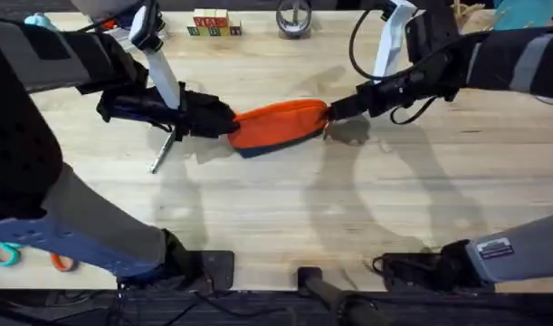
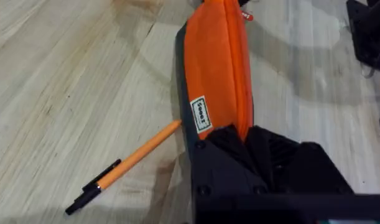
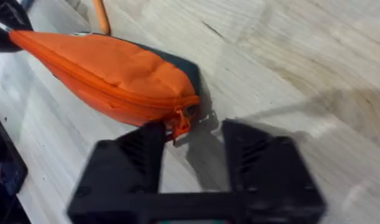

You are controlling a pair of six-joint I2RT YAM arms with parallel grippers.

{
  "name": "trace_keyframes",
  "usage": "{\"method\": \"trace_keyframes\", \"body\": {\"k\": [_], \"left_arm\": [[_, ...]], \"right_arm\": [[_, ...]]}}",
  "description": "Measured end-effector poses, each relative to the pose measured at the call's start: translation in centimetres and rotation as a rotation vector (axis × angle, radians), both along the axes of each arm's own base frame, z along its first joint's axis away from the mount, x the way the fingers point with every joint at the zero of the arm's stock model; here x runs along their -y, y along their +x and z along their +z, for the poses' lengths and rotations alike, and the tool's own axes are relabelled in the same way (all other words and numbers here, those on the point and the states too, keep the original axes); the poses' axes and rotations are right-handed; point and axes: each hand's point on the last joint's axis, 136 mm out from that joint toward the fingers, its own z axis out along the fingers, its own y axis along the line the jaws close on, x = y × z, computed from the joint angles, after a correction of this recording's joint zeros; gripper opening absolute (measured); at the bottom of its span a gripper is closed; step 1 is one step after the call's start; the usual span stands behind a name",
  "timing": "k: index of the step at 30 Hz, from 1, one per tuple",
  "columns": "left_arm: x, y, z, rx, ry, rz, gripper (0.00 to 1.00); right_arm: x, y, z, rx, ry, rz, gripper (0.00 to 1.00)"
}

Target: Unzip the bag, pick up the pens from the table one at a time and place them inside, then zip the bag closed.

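The orange bag (image 1: 281,124) lies in the middle of the table (image 1: 276,208), its zipper closed along the top. My left gripper (image 1: 224,122) is shut on the bag's left end (image 2: 217,74). At the right end, my right gripper (image 1: 332,110) stands open, its fingers either side of the orange zipper pull (image 3: 180,122). The orange pen (image 2: 124,165) with a dark end lies on the wood beside the left gripper. The silver-grey pen (image 1: 163,150) lies just left of the bag, partly under the left arm.
Wooden letter blocks (image 1: 213,24) and a metal ring (image 1: 294,18) sit at the far edge. Teal- and orange-handled scissors (image 1: 6,254) lie at the near left. Bare wood stretches in front of the bag.
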Motion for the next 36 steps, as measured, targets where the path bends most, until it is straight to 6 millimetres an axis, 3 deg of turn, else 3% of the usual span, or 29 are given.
{"method": "trace_keyframes", "body": {"k": [2, 9, 13, 17, 20, 23, 24, 36], "left_arm": [[0.0, 0.0, 0.0, 0.0, 0.0, 0.0, 0.042], [0.0, 0.0, 0.0, 0.0, 0.0, 0.0, 0.042], [0.0, 0.0, 0.0, -0.001, 0.0, 0.0, 0.042], [0.0, 0.0, 0.0, 0.0, 0.0, 0.0, 0.042], [0.0, 0.0, 0.0, 0.0, 0.0, 0.0, 0.042], [0.0, 0.0, 0.0, 0.0, 0.0, 0.0, 0.042], [0.0, 0.0, 0.0, 0.0, 0.0, 0.0, 0.042], [0.0, 0.0, 0.0, 0.0, 0.0, 0.0, 0.042]], "right_arm": [[0.0, 0.0, 0.0, -0.001, 0.002, 0.0, 0.422], [0.0, 0.0, 0.0, -0.001, 0.002, 0.001, 0.441], [-0.2, -0.1, 0.0, -0.001, 0.002, 0.005, 0.326], [-0.7, -0.3, -0.3, -0.01, 0.001, 0.019, 0.291], [-1.3, -0.5, -0.6, -0.011, 0.001, 0.037, 0.222], [-1.7, -0.7, -0.6, -0.007, 0.003, 0.054, 0.055], [-1.8, -0.7, -0.6, -0.006, 0.003, 0.056, 0.04], [-1.7, -0.6, -0.6, -0.006, 0.002, 0.054, 0.03]]}}
